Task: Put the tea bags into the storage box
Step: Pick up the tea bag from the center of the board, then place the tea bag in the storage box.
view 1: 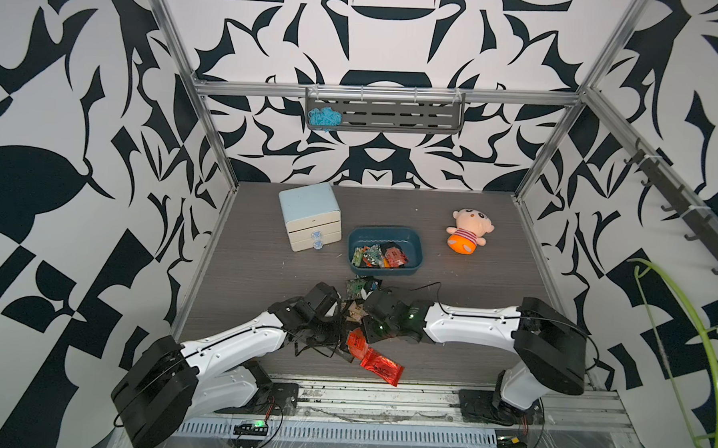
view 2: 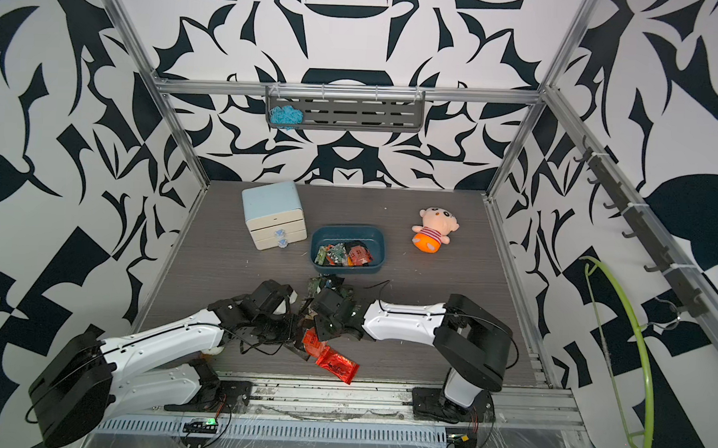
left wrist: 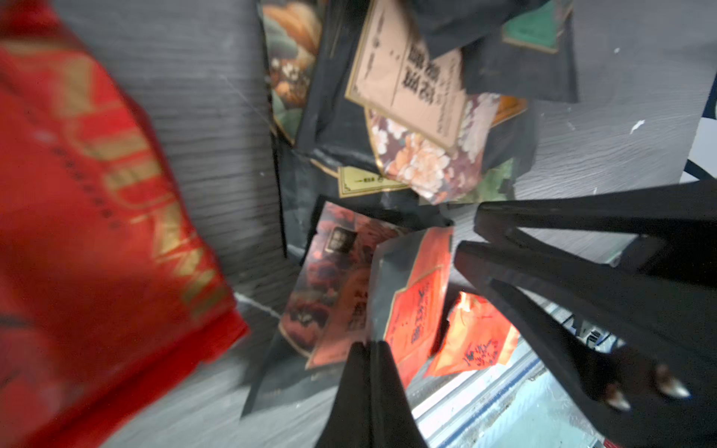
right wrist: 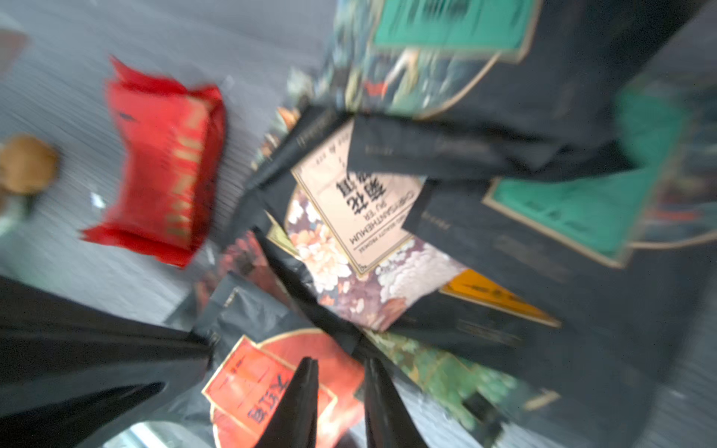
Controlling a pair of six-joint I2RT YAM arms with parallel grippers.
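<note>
Grey table [view 1: 255, 278]. The storage box [view 1: 384, 231] sits mid-table, already part-filled with sachets. Loose tea bags [view 1: 360, 289] are heaped between both arms, short of the box, with one red sachet [view 1: 382, 365] nearer the front rail. The right gripper [right wrist: 337, 364] has its jaws narrowly apart over the heap and holds nothing. The left gripper [left wrist: 370, 345] has its jaws together, pinching the edge of an orange-labelled sachet [left wrist: 417, 298]. Step in hand: the handover from right gripper to left. Next probably calls for a clean lift and a carry to the box without dragging neighbours.

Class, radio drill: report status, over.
Left gripper shut on an orange-label bag. Right gripper open beside it, over the pile. Box part-filled; a red bag on the table. Nothing between pile and box.
</note>
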